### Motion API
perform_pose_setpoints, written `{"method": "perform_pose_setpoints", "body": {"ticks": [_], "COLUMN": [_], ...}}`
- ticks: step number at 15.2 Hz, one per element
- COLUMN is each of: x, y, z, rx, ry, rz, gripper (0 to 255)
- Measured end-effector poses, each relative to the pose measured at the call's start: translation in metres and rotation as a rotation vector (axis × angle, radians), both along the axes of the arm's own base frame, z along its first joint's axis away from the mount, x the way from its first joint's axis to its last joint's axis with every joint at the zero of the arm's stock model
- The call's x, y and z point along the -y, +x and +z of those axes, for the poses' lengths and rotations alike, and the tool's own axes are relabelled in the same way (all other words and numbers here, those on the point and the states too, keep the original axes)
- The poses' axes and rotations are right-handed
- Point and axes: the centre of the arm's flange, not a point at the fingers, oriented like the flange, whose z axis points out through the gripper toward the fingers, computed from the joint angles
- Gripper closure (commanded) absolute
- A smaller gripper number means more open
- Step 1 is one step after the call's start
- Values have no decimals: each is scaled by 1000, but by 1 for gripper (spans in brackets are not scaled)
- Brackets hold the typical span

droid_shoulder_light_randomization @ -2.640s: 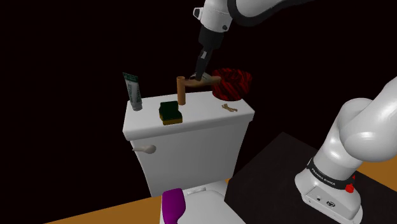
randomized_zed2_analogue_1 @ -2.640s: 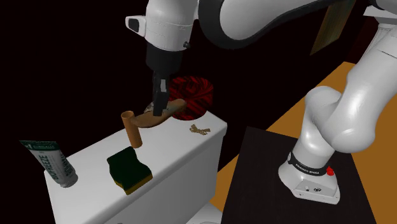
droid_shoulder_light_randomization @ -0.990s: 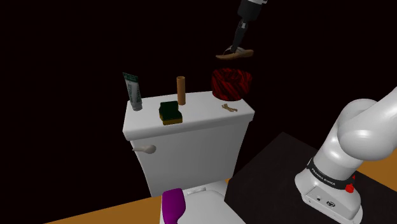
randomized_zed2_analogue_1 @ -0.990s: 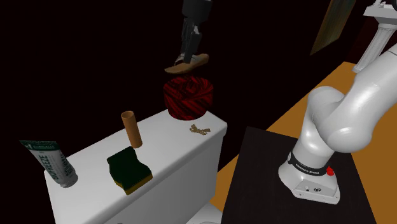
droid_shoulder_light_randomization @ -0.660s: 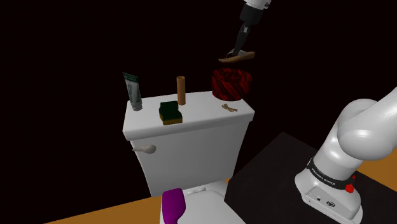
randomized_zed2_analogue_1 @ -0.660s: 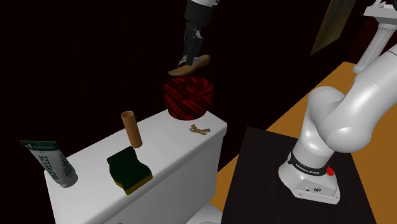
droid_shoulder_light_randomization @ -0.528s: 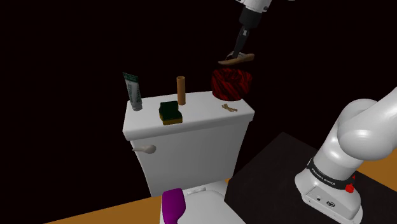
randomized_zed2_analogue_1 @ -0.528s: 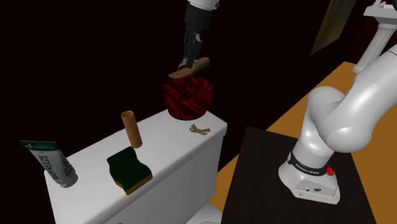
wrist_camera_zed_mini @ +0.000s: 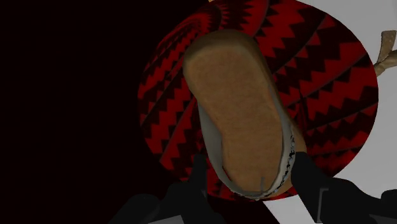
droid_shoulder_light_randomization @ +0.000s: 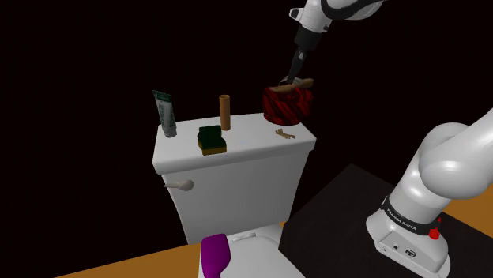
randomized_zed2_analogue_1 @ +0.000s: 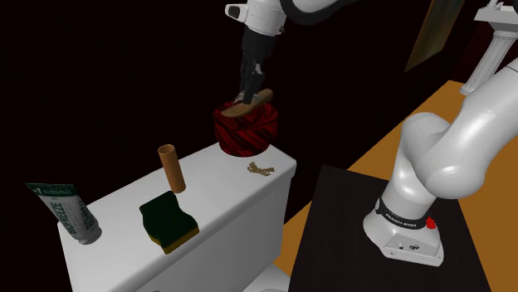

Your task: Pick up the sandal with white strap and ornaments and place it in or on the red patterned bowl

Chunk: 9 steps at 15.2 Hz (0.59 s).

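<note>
sandal (wrist_camera_zed_mini: 236,114), tan sole turned toward the wrist camera, with a pale strap edge showing along both long sides. we note it clamped at one end between the two black fingers (wrist_camera_zed_mini: 198,181) of the gripper (wrist_camera_zed_mini: 251,183), one finger pressed to each side. the rest of the sole runs out ahead of the fingertips.

in the shoulder view the sandal (droid_shoulder_light_randomization: 294,82) hangs just under the gripper (droid_shoulder_light_randomization: 291,77), lying roughly level. in the second exterior view the sandal (randomized_zed2_analogue_1: 251,104) tilts, its end toward that view's right riding higher, and the gripper (randomized_zed2_analogue_1: 247,96) comes down on it from above.

directly below is the red bowl (wrist_camera_zed_mini: 324,76) with its black zigzag pattern. the sandal sits over the opening at about rim height of the bowl (droid_shoulder_light_randomization: 287,108) (randomized_zed2_analogue_1: 245,134). we cannot tell whether sole and bowl touch.

the bowl stands at one end of the white toilet tank lid (droid_shoulder_light_randomization: 254,140) (randomized_zed2_analogue_1: 222,191). near it lies a small tan knotted scrap (droid_shoulder_light_randomization: 284,133) (randomized_zed2_analogue_1: 261,170) (wrist_camera_zed_mini: 385,51).

farther along the lid:
- an upright brown tube (droid_shoulder_light_randomization: 224,112) (randomized_zed2_analogue_1: 171,168)
- a dark green sponge (droid_shoulder_light_randomization: 211,140) (randomized_zed2_analogue_1: 170,221) with a yellow underside
- a toothpaste tube (droid_shoulder_light_randomization: 166,114) (randomized_zed2_analogue_1: 66,212), standing at the far end

a flush lever (droid_shoulder_light_randomization: 182,185) juts from the tank front. a purple object (droid_shoulder_light_randomization: 214,257) sits at the shoulder view's bottom edge. the arm's white base (droid_shoulder_light_randomization: 411,229) rests on its black stand (droid_shoulder_light_randomization: 332,225). behind the tank is a black area.
</note>
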Motion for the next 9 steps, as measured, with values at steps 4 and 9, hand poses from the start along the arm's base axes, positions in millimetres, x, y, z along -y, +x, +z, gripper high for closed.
{"method": "perform_pose_setpoints", "body": {"ticks": [4,9], "x": [0,0], "y": [-1,-1], "z": [-16,-16], "rx": [2,6], "ry": [0,1], "rz": [0,0], "gripper": [255,255]}}
